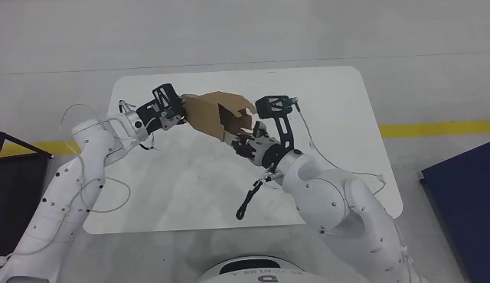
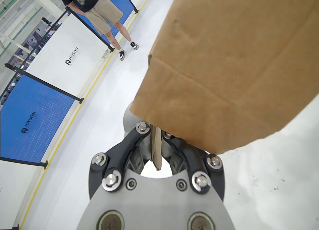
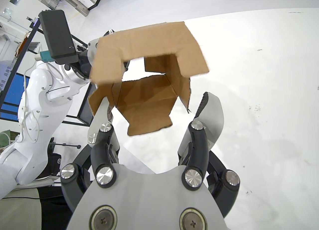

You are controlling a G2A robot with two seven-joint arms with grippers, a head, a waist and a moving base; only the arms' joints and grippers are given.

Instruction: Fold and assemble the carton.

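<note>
Carton (image 1: 217, 115) above tabletop (image 1: 337, 99), long axis left-right, left end clamped in left pincer (image 2: 156, 146); open mouth facing spread, empty right pincer (image 3: 155, 101).

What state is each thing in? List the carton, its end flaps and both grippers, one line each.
carton: opened out into a box shape, the end facing the right gripper open.
end flaps: spread outward, not folded shut.
left gripper: shut on an edge of the carton.
right gripper: open, at the carton's open end.
</note>
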